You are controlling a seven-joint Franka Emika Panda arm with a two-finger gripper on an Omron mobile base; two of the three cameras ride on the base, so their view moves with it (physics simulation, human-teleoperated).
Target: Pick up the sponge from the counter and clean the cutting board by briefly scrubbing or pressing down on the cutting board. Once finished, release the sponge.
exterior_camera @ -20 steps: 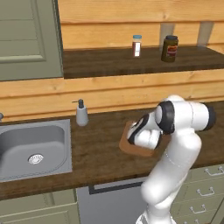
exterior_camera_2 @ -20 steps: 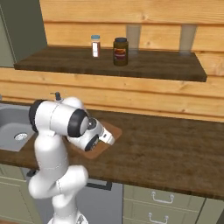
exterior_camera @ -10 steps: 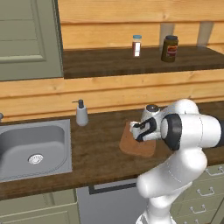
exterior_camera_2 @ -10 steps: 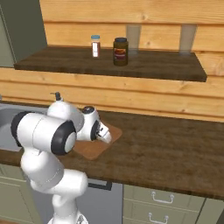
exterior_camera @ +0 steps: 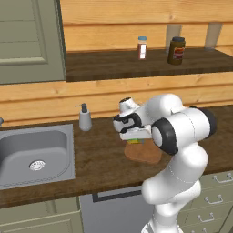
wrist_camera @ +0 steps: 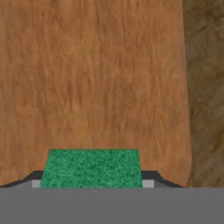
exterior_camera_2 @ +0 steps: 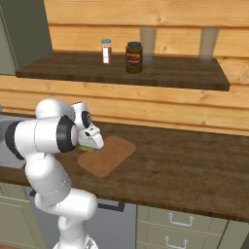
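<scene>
Now my hand [exterior_camera: 134, 136] hangs low over the near-left end of the cutting board [exterior_camera_2: 109, 155]. The sponge [wrist_camera: 91, 169] sits right at my hand, between my two dark fingertips [wrist_camera: 151, 176]. Its green top shows clearly in the hand view, and a bit of green and yellow peeks out under my hand in the left base view. The sponge seems to be held a little above the board, which spreads out ahead of my hand. The dark tabletop [exterior_camera_2: 194, 160] runs along the board's right side in the hand view.

My fingers seem to be still holding the sponge. They sit close on each side of it.

I think the wiping is about done, and letting go of the sponge is what is left.

Things could go wrong here. If my fingers open only a little, the sponge may stick to one of them. Then it would come up with me when I lift and drop somewhere off the board. If I lift at a slant, a fingertip could catch the sponge and flick it onto the tabletop. If I push down more, the board could slide.
</scene>
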